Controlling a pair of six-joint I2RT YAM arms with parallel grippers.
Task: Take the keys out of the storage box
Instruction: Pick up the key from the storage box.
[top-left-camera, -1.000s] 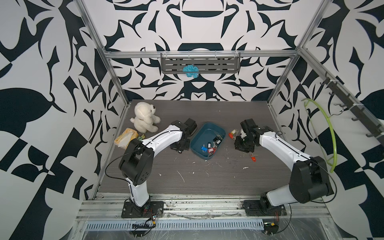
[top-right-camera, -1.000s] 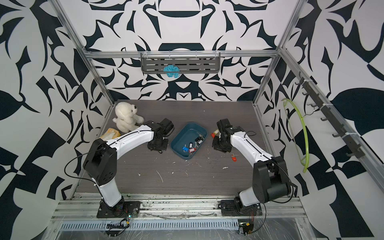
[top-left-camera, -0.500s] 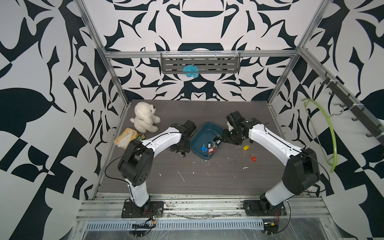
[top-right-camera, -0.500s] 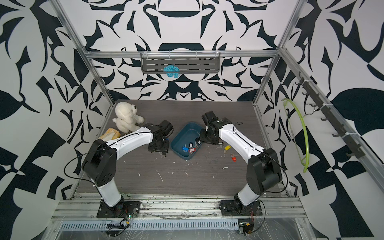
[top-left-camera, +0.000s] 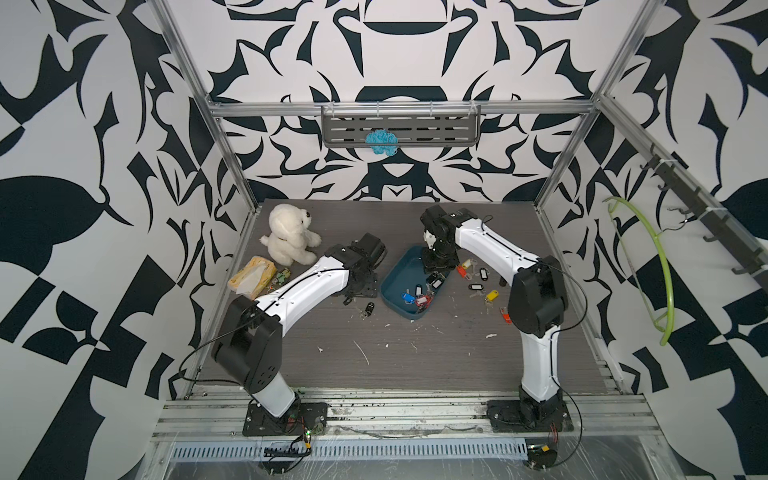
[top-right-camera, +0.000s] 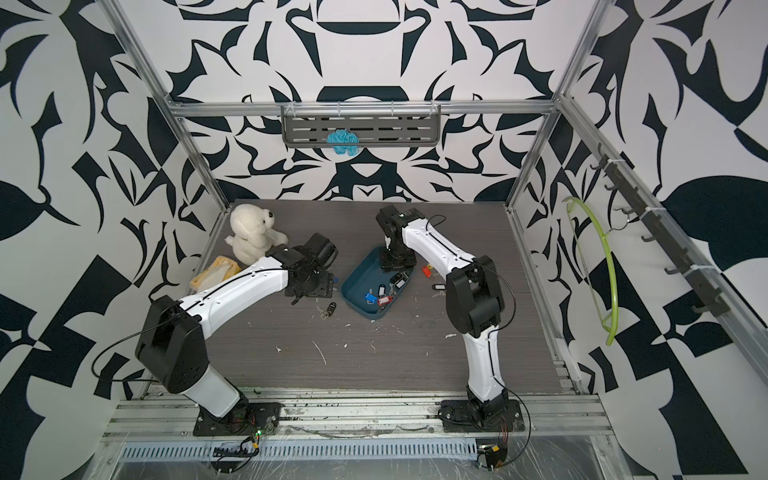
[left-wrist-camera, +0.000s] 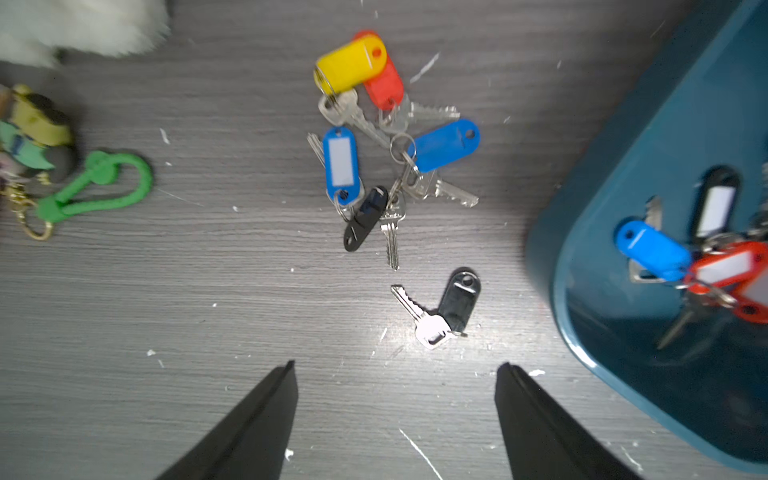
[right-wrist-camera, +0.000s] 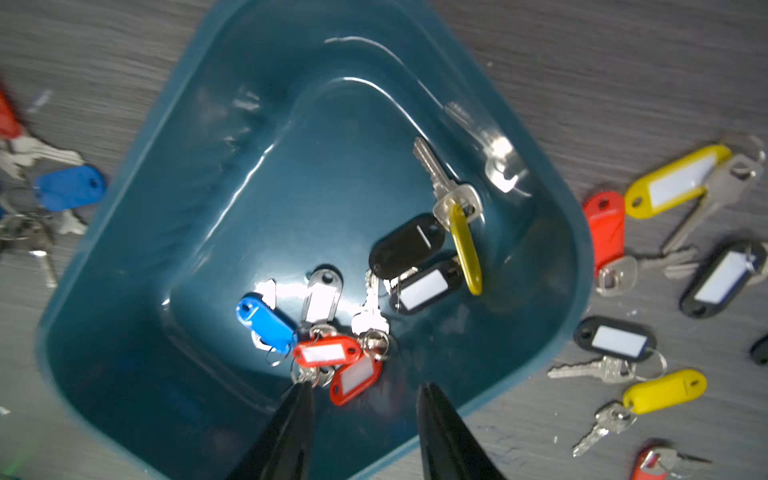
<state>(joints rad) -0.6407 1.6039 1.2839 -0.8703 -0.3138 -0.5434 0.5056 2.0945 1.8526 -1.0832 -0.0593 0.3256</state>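
The right gripper hangs over the box with its jaws partly apart and nothing clamped between them. In its wrist view the two tips frame a knot of keys on the box floor, led by two red tags on rings. How high the tips hang above them cannot be told. The nearer red tag lies slantwise across the gap between the tips, so the jaws would likely close over its narrow width. Just beyond sit a blue tag and a black one. Farther on lie two black tags and a yellow tag standing on edge, its key pointing away. The left gripper is spread wide and empty over the table just beside the box, with a black-tagged key lying just ahead of it. In both top views the right arm reaches over the box's far end, so it seems the nearer one for what remains inside. Many keys lie outside the box on either side, so the job looks well along. The tags are smooth oblong plastic, the keys small and silver.
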